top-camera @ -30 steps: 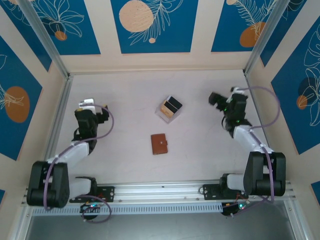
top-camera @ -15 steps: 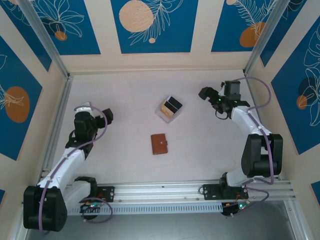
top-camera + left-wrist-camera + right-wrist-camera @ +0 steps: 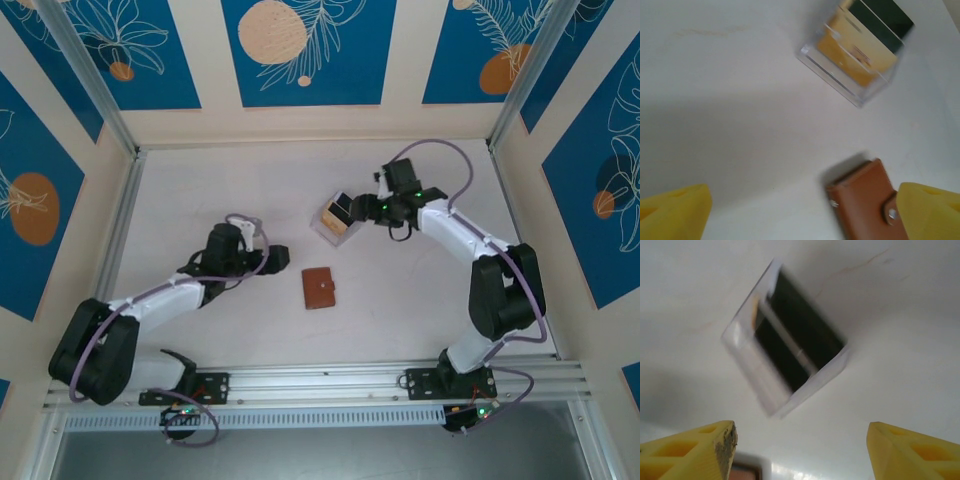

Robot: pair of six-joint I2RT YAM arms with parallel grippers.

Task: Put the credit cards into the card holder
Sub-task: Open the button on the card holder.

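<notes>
While the credit cards [image 3: 343,212] stand on edge in a clear box [image 3: 325,232] just beyond the card holder [image 3: 320,288], your right pincer [image 3: 368,208] hovers beyond the card holder and a touch to its right. It is spread wide and empty, roomy enough, I'd judge, to take a card by its edges. Your left pincer [image 3: 279,255] sits just left of the card holder, also gaping with nothing in it, which looks like a set-up to steady or open it. The card holder lies flat on the surface [image 3: 420,290], folded shut with its tab across, so it wants opening first.
</notes>
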